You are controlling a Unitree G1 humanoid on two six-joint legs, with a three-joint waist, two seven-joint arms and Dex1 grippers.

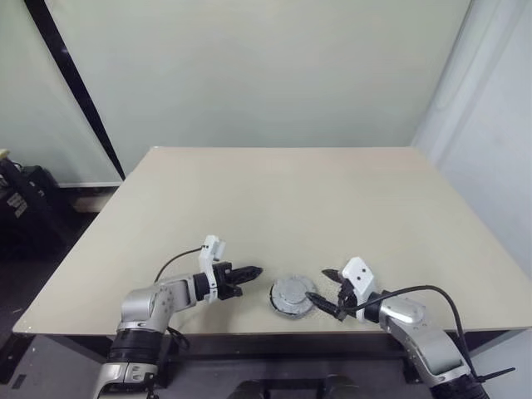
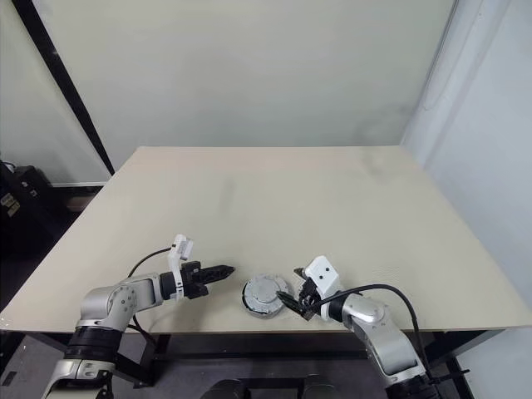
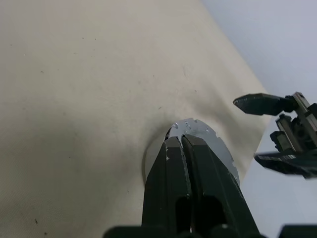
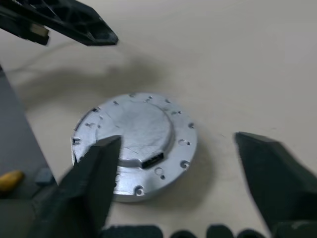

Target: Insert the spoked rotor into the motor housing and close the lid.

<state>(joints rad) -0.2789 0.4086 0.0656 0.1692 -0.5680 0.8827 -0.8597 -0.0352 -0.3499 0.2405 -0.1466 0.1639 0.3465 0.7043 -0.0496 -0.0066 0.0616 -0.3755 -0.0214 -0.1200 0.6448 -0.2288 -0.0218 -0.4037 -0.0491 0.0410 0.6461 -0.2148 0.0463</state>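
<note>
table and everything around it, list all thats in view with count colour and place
lid: one, silvery grey, closed on top of the motor housing, near the table's front edge between the two grippers
motor housing: one, its side showing silvery grey under the lid, resting on the table
table: one, beige top, bare apart from the closed motor
dark equipment: black, on the floor left of the table
black strip: one, running slantwise down the pale wall behind
left gripper: one, black fingers shut, just left of the lid, apart from it
right gripper: one, black fingers open, just right of the lid, holding nothing
</note>
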